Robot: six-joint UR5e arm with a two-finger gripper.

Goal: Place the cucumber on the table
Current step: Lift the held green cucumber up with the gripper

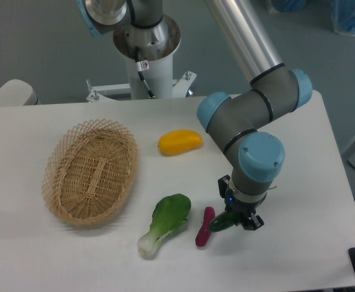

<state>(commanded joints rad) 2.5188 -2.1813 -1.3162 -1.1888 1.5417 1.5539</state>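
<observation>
The cucumber (pixel 221 223) is a dark green glossy piece, mostly hidden under the arm's wrist, with only its left end showing. My gripper (pixel 237 219) points down over the front right part of the white table (pixel 299 182) and is shut on the cucumber. I cannot tell whether the cucumber touches the tabletop or is held above it. Its free end appears right beside the magenta vegetable (pixel 204 227).
A woven wicker basket (pixel 91 171) stands at the left, with nothing in it. A yellow fruit (pixel 180 142) lies in the middle. A bok choy (pixel 164 223) lies near the front, left of the magenta vegetable. The arm's base (pixel 146 45) stands behind the table.
</observation>
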